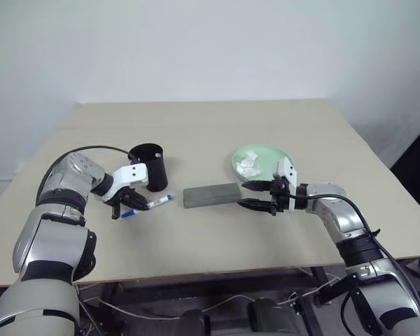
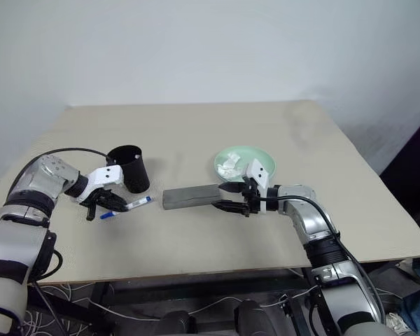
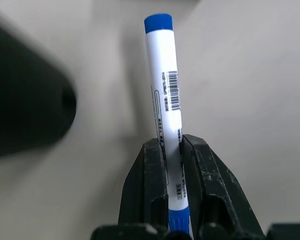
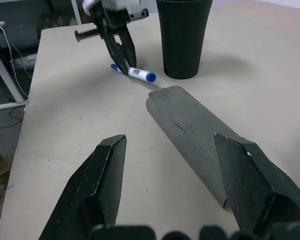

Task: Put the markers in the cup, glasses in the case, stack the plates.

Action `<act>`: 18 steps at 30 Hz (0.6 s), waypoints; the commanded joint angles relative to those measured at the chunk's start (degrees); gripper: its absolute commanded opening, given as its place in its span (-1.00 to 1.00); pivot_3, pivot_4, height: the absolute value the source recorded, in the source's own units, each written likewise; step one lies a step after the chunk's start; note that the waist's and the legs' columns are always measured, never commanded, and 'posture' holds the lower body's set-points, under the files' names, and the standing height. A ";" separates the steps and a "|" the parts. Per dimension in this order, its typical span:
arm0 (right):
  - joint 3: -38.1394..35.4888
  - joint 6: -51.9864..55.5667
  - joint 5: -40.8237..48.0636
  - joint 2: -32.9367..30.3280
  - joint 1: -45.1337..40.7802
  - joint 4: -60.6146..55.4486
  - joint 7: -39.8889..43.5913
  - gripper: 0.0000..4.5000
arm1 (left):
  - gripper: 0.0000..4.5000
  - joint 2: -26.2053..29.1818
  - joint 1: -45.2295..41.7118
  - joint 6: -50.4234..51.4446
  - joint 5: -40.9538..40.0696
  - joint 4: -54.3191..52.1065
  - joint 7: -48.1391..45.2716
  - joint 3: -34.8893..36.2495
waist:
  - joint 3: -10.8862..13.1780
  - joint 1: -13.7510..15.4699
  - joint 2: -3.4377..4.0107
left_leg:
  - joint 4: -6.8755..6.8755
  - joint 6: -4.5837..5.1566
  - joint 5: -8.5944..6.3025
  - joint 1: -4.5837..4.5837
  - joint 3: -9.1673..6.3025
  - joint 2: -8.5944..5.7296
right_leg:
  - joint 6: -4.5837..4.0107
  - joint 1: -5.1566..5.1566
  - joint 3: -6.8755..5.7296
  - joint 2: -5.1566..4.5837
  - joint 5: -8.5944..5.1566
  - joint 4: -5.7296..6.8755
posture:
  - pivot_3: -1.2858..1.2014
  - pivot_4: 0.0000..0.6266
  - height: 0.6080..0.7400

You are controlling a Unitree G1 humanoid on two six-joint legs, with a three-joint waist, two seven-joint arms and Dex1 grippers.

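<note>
Gripping marker (image 3: 165, 100), left claw (image 1: 128, 208) angled downward

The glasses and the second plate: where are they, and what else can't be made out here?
- Glasses: too small to pick out on the table, head views.
- Second plate: one green plate shows; whether another lies beneath, it hides.
- White lump on the plate: too small to identify.
- Cup: contents hidden by its wall.
- Case: closed, contents hidden.
</note>
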 commanded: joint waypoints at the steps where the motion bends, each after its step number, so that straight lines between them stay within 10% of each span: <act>1: -1.12 -0.94 0.59 -0.36 -1.30 -1.25 0.12 0.35 | -0.97 0.21 2.36 3.80 -13.47 -11.83 -4.53 2.61 | 0.00 -0.01 0.00 | 0.01 0.00 0.00 -0.01 0.00 0.00 | 0.00 0.00 0.00 0.00 0.00 0.00 | 0.03 -1.00 0.95; 9: -0.78 -0.43 0.56 -0.39 -0.84 -2.04 0.13 0.35 | -0.97 -6.13 7.18 22.23 -36.61 -34.62 7.85 22.76 | 0.00 -0.09 -0.02 | 0.05 0.00 0.00 -0.05 -0.04 0.02 | 0.02 -0.08 -0.01 -0.02 0.01 0.04 | 0.03 -1.00 0.95; 18: -0.48 -0.23 0.58 -0.20 -2.42 -1.58 0.72 0.35 | -0.97 -10.24 8.83 4.64 -34.21 -28.99 30.66 32.75 | 0.00 -0.03 -0.02 | 0.06 -0.03 0.03 0.34 0.01 0.01 | 0.01 0.01 0.04 0.03 0.01 0.52 | 0.03 -1.00 0.95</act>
